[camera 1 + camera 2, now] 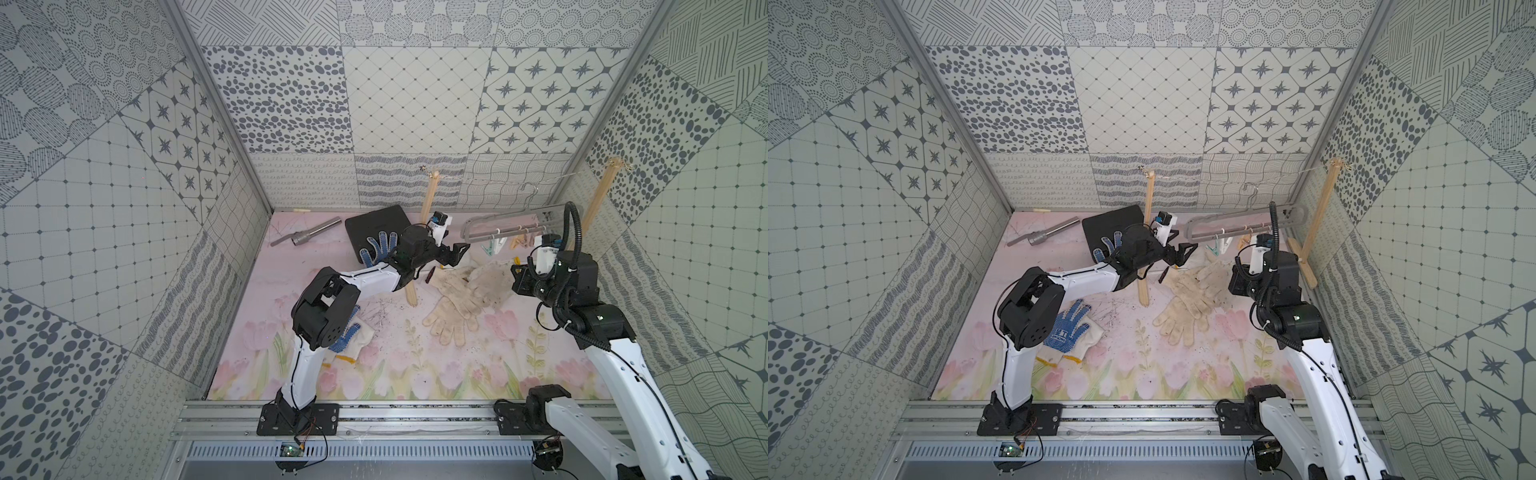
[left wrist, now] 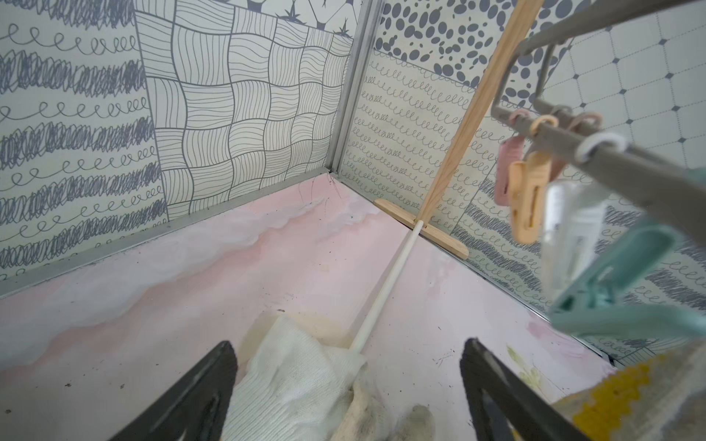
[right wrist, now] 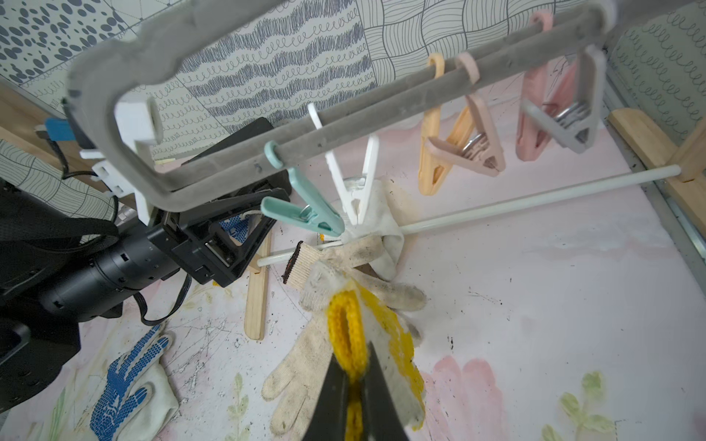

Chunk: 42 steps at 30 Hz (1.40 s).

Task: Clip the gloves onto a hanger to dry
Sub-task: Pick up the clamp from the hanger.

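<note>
The grey hanger (image 1: 515,222) (image 1: 1237,230) (image 3: 344,126) hangs at the back right with pastel pegs (image 3: 458,149) on its bars. My right gripper (image 3: 353,378) (image 1: 517,270) is shut on the yellow cuff (image 3: 345,328) of a dirty cream glove, just below the hanger. A white peg (image 3: 357,191) hangs clear of a white glove (image 3: 386,229) (image 2: 298,374). My left gripper (image 2: 349,389) (image 1: 455,255) (image 1: 1185,253) is open above that glove, gripping nothing. More cream gloves (image 1: 457,307) (image 1: 1183,307) lie mid-table. Blue-dotted gloves (image 1: 376,249) (image 1: 1071,328) lie further left.
Two wooden posts (image 1: 430,195) (image 1: 600,195) joined by string stand at the back, with a white rod (image 3: 535,194) along the floor between them. A black flat case (image 1: 374,224) and a metal tube (image 1: 316,232) lie at the back left. Patterned walls enclose three sides.
</note>
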Each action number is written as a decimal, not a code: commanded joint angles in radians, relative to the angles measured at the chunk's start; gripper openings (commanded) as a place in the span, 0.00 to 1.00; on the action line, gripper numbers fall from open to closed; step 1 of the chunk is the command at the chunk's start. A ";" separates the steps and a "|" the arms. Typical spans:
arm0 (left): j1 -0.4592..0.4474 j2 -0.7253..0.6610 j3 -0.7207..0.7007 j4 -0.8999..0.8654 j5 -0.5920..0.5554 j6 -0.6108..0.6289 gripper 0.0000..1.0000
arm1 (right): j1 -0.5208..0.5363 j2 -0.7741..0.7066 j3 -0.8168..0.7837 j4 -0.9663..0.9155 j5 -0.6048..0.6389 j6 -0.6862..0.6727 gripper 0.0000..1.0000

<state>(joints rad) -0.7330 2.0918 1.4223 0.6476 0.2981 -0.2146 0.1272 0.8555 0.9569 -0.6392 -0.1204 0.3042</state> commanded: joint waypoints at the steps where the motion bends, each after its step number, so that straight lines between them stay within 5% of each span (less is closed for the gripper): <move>1: 0.000 0.029 -0.047 0.327 0.054 -0.053 0.93 | -0.012 0.002 -0.015 0.060 -0.037 -0.003 0.00; 6: -0.011 0.061 -0.066 0.416 0.109 -0.057 0.92 | -0.027 -0.002 -0.024 0.062 -0.056 -0.004 0.00; 22: -0.048 0.171 -0.054 0.698 -0.057 0.029 0.84 | -0.037 -0.037 -0.037 0.052 -0.091 0.003 0.00; 35: -0.061 0.202 -0.010 0.673 0.030 0.070 0.94 | -0.045 -0.045 -0.033 0.029 -0.098 -0.009 0.00; 42: -0.062 0.203 0.031 0.629 -0.020 0.091 0.92 | -0.061 -0.061 -0.030 0.014 -0.119 -0.011 0.00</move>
<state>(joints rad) -0.7910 2.2864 1.4235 1.2392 0.2897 -0.1646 0.0746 0.8169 0.9173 -0.6476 -0.2211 0.3038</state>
